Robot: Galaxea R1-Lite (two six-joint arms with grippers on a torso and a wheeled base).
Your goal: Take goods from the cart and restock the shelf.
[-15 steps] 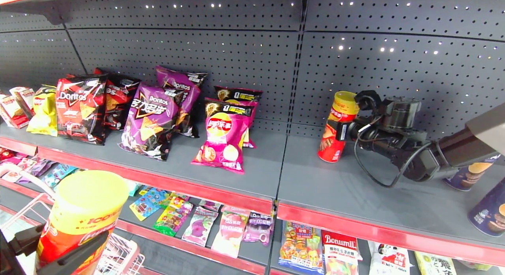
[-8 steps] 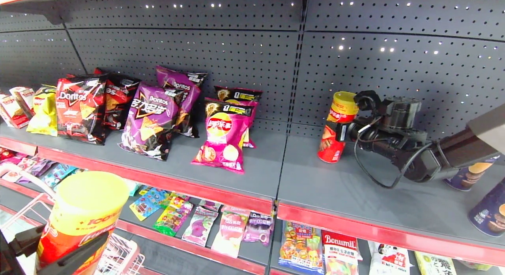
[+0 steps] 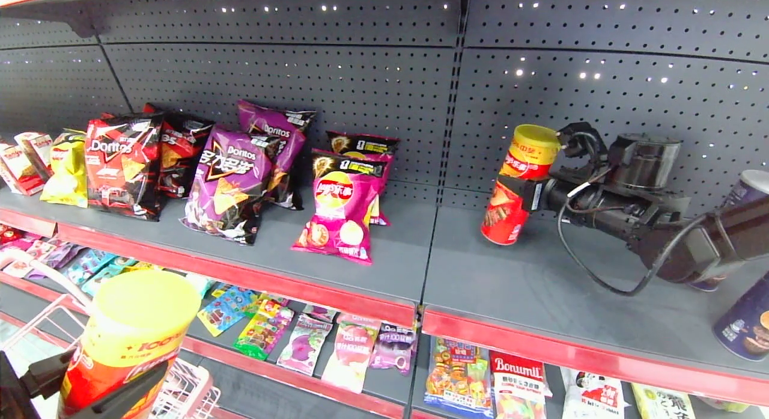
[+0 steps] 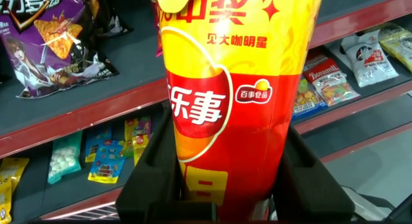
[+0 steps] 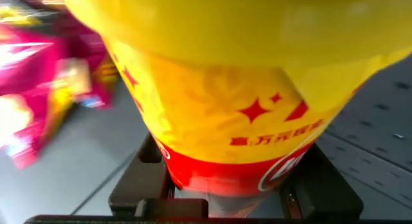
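The left hand (image 3: pixel 96 383) sits in the lower left corner of the head view, partly cut off by the frame edge. Its black fingers are clenched on a tall round can (image 3: pixel 129 323), red below and yellow above, with a matt yellow plastic lid. In the left wrist view this can (image 4: pixel 228 102) has a smooth, glossy printed wall, and its top goes out of the frame. Just beside it, in the lower left of the head view, is a pink wire cart (image 3: pixel 192 383), of which I see only a corner.

The right hand (image 3: pixel 524 196) is in the middle right of the head view and grasps a second can (image 3: pixel 521 160) of the same kind by its middle. This can is tilted, with the lid leaning to the right, toward the hand. Its base is very near the flat grey metal shelf (image 3: pixel 541 287), but I cannot tell if it touches. In the right wrist view the second can (image 5: pixel 232 89) stands between two dark fingers (image 5: pixel 141 185), and its base is hidden.

A dark blue can (image 3: pixel 745 323) is cut off at the right edge. Crinkled foil snack bags (image 3: pixel 231 181) lie in the left half of the shelf.
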